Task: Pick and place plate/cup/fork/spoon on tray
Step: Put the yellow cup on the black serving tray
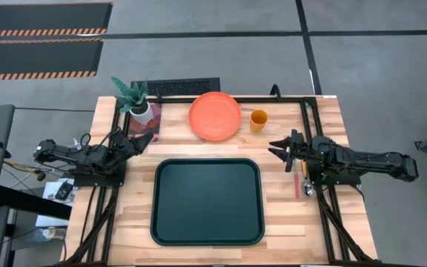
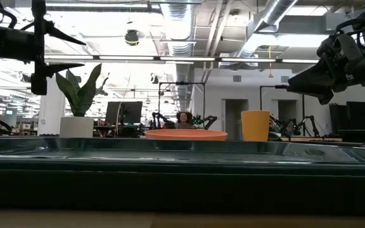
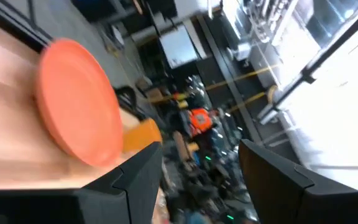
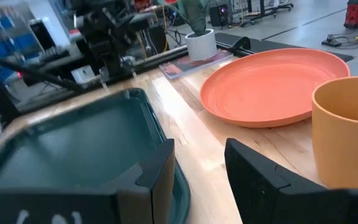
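Jaws: both pairs are standing apart and are holding nothing; in each wrist view a gap is showing between the two dark fingers.
Tray: the tray (image 1: pixel 207 201) is lying flat in the middle of the table (image 1: pixel 351 222), on the near side, and its inside is carrying nothing.
Plate: the plate (image 1: pixel 215 116) is lying flat at the far edge of the table, just beyond the far rim of the tray and apart from it.
Left gripper: the left gripper (image 1: pixel 145 139) is hanging above the table at the left, near the far-left corner of the tray, and is pointing toward the middle.
Right gripper: the right gripper (image 1: pixel 278 148) is hanging above the table at the right of the tray's far-right corner, and is pointing toward the left.
Plant pot: a white plant pot (image 1: pixel 142 111) with a green plant is standing at the far left, to the left of the plate.
Cup: the cup (image 1: pixel 259 120) is standing upright just to the right of the plate, not touching it.
Fork: the fork (image 1: pixel 298 185) is lying on the wood to the right of the tray, partly under the right arm; only its red handle is showing.
Spoon: the spoon is lying on the wood just to the right of the fork, partly under the right arm.
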Controlling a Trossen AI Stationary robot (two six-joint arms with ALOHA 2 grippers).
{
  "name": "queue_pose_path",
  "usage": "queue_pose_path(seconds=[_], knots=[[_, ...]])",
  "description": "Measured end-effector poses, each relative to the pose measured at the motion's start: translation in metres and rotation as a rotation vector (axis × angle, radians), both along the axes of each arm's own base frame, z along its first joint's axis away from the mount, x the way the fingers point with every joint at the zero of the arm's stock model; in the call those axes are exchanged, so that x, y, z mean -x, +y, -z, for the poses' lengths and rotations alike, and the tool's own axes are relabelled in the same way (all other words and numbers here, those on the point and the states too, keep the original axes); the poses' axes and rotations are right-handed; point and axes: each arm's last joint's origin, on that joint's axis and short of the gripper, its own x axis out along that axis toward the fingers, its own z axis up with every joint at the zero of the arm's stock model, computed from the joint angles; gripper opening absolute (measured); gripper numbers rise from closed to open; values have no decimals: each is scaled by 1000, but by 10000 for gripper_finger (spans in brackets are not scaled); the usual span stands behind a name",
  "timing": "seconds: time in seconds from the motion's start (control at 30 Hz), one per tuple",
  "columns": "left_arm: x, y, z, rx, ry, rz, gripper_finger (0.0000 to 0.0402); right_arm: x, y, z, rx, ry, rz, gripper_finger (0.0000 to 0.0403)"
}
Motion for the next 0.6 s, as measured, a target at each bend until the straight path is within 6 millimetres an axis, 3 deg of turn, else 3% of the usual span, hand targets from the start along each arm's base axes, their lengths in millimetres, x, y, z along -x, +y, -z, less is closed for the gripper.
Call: queue_pose_path(seconds=[0.23,0.37,0.6], knots=[[3,-2,-21,-8,-190,126,203,0,0,-3,-268,-108,36,168],[12,0,-47,-60,-250,109,203,0,0,-4,-359,-144,46,169],[16,1,-85,-134,-224,53,203,0,0,-4,-500,-188,66,166]])
